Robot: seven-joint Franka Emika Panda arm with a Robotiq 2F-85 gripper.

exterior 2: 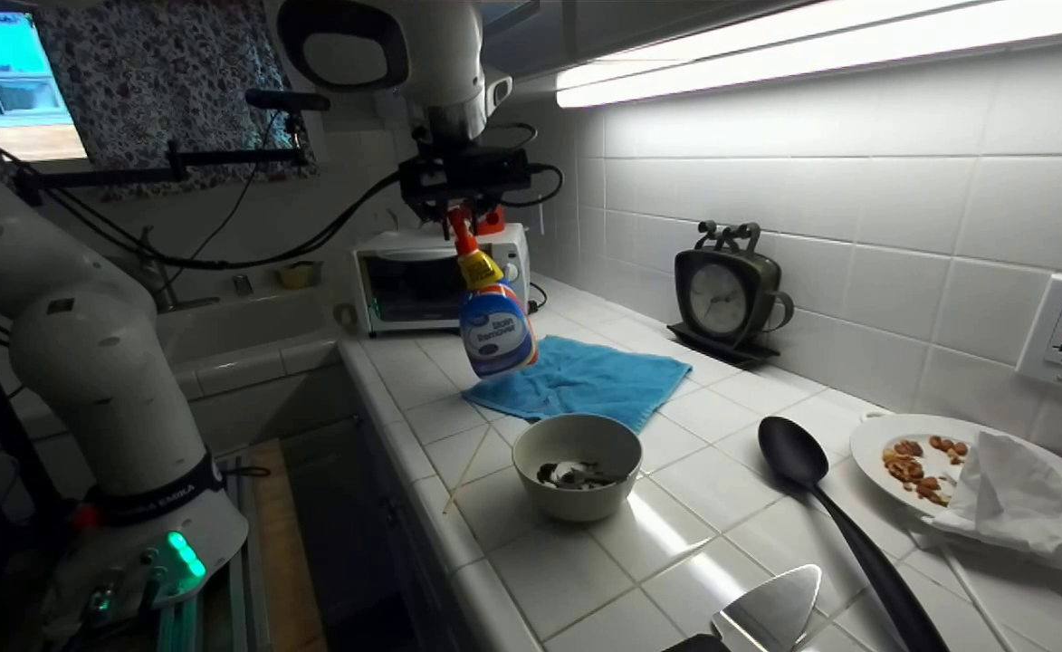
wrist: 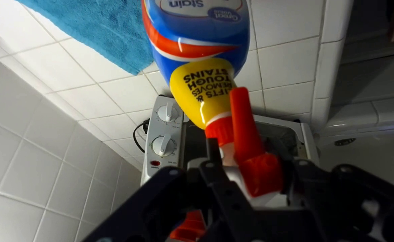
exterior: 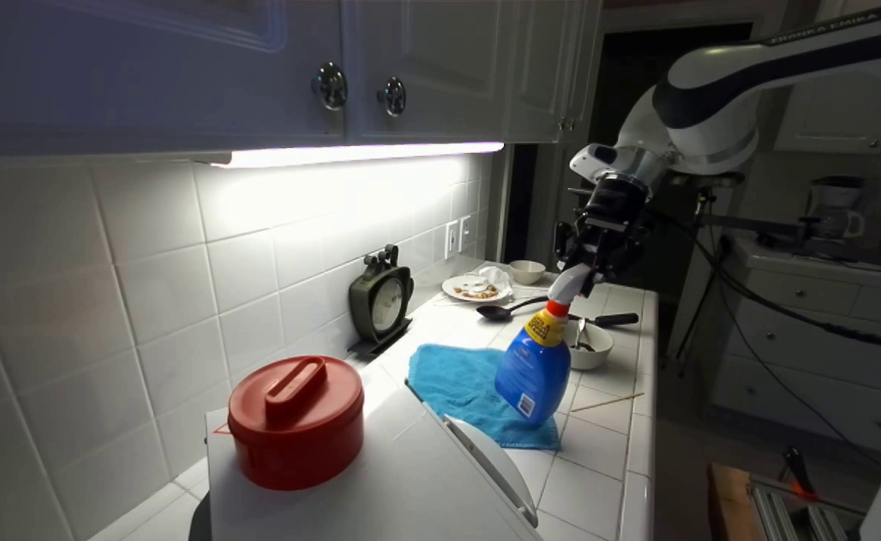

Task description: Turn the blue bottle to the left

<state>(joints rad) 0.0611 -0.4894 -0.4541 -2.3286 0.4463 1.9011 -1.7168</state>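
Observation:
The blue bottle, a spray bottle with a yellow neck and red trigger, shows in both exterior views (exterior: pixel 534 372) (exterior 2: pixel 497 328) and in the wrist view (wrist: pixel 203 33). My gripper (exterior: pixel 586 255) is shut on its trigger head from above, with one finger on each side of it, as the wrist view (wrist: pixel 247 151) shows. The bottle is tilted, its base over the edge of the blue cloth (exterior: pixel 455 376) (exterior 2: pixel 585 376). It seems to hang just above the counter. The "Stain Remover" label shows in an exterior view; the barcode side shows in the opposite one.
A toaster oven (exterior 2: pixel 413 281) bears a red-lidded container (exterior: pixel 297 421). A bowl (exterior 2: pixel 576 489) and a thin stick (exterior 2: pixel 467 471) lie near the counter's front edge. A clock (exterior 2: pixel 725 294) stands by the wall. A black spoon (exterior 2: pixel 793 448) and a plate (exterior 2: pixel 884 435) lie farther along.

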